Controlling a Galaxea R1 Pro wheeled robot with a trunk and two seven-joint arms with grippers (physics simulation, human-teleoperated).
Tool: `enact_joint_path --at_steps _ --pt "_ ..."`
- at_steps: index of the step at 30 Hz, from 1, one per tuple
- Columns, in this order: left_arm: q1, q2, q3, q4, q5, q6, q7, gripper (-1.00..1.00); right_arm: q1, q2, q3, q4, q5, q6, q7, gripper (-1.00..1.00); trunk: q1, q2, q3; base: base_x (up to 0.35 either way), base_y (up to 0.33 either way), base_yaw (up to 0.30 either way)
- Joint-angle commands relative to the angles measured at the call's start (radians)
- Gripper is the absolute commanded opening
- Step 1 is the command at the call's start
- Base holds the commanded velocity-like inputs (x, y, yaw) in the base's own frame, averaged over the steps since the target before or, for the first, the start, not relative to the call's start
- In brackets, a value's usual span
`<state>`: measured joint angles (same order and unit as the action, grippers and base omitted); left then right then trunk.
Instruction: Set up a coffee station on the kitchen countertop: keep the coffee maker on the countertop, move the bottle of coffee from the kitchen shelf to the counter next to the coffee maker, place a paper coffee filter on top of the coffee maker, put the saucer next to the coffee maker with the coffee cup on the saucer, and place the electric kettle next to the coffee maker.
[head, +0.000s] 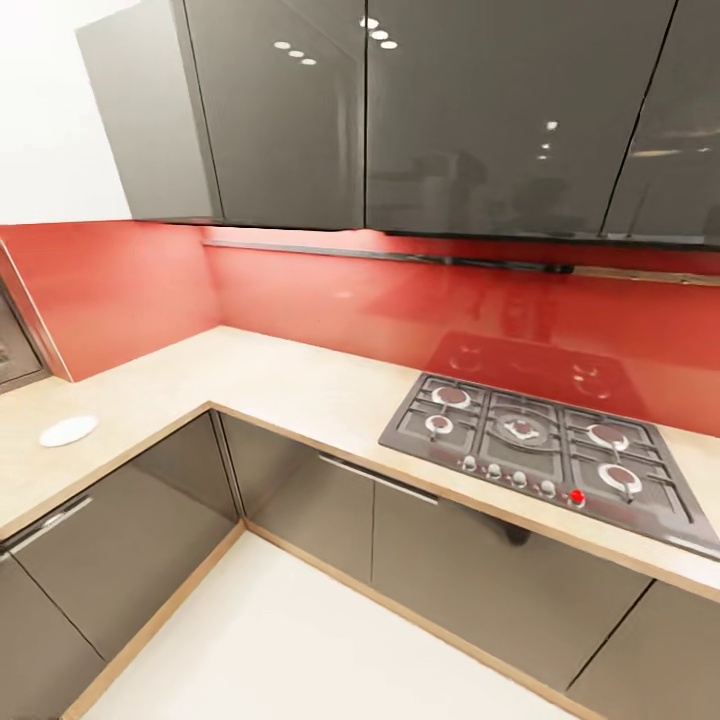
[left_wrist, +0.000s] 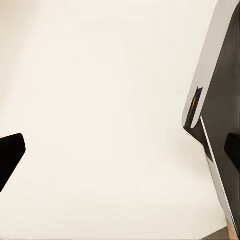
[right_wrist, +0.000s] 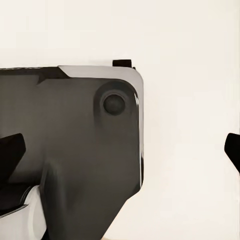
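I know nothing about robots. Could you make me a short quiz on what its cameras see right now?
1. True or false: the saucer lies on the counter, at the head view's left.
2. What colour is the wall behind the hob? A green, B red, C white.
3. Fill in: the left gripper is ____, its fingers wide apart over the pale floor.

Key: 1 true; 2 B; 3 open.

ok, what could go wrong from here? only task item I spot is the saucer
1. The saucer is a flat white disc on the pale countertop; low contrast and low profile could make a grasp slip.
2. It sits well back from the counter's front edge, so only a hard nudge might push it off.
3. Both wrist views show fingertips wide apart with nothing held, over pale floor beside the robot's base; the arms look stowed low, and raising them near the cabinets could clip a handle.
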<state>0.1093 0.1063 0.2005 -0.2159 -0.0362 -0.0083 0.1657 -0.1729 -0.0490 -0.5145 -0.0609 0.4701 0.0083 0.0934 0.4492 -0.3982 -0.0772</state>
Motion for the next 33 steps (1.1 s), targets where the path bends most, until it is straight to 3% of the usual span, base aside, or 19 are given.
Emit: enact_joint_path --at_steps 1,33 --pt "0.001 0.000 0.004 -0.002 -0.003 -0.001 0.002 1.00 0.000 0.000 -0.009 -0.001 0.008 0.001 0.005 1.00 0.001 -0.002 -0.002 0.174 -0.267 0.276" --pt "0.001 0.000 0.007 0.005 -0.002 -0.037 0.002 1.00 0.000 0.000 -0.009 -0.001 0.009 0.001 0.005 1.00 0.001 -0.002 -0.002 0.017 -0.020 0.276"
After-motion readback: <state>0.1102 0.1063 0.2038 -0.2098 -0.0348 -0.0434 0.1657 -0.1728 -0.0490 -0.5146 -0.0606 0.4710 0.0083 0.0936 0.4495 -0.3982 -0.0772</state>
